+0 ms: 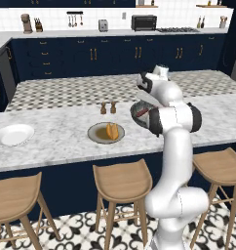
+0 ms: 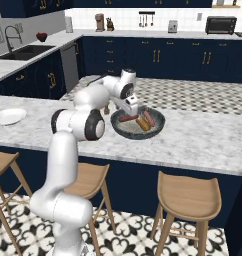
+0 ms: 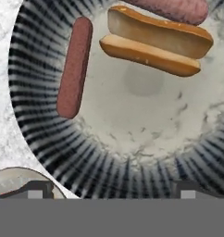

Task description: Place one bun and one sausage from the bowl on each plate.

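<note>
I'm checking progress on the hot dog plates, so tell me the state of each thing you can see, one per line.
Bowl: on the counter, holds one bun and two sausages.
Bun: in the bowl, lying between the sausages.
Sausages: both in the bowl.
Beige plate: on the counter, already has a bun on it, no sausage.
White plate: on the counter, nothing on it.
Pincer: open above the bowl, holding nothing.

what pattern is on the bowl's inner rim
Dark and pale radial stripes on the bowl rim around a speckled centre, clearest in hand view.

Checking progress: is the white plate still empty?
Empty: the white plate shows a bare surface, while the beige plate already holds a bun.
</note>
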